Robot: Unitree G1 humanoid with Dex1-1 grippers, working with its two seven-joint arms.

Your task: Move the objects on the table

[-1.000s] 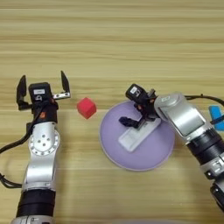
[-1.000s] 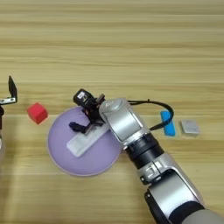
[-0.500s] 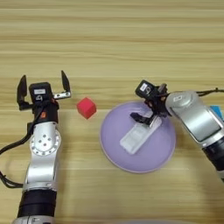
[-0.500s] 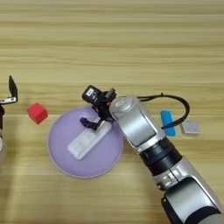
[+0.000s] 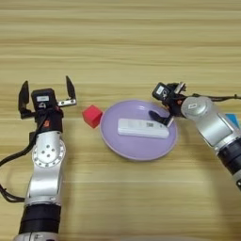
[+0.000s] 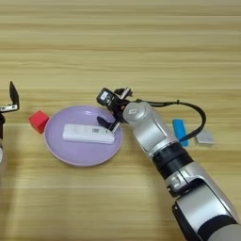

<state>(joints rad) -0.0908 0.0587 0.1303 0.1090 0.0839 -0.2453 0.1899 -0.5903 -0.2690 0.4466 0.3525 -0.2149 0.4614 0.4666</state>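
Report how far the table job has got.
Done: the white device lies flat on the lilac plate. In hand: the right gripper sits at the device's right end. Left: the red cube beside the plate is untouched; the left gripper waits open.

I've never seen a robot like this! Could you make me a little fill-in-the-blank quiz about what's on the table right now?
1. The slim white bar-shaped device lies flat on the round lilac ____.
2. The small cube just left of the plate is ____ in colour.
3. The left end effector has its two black fingers spread ____.
4. The right end effector is at the plate's ____ edge.

Missing words: plate; red; open; right
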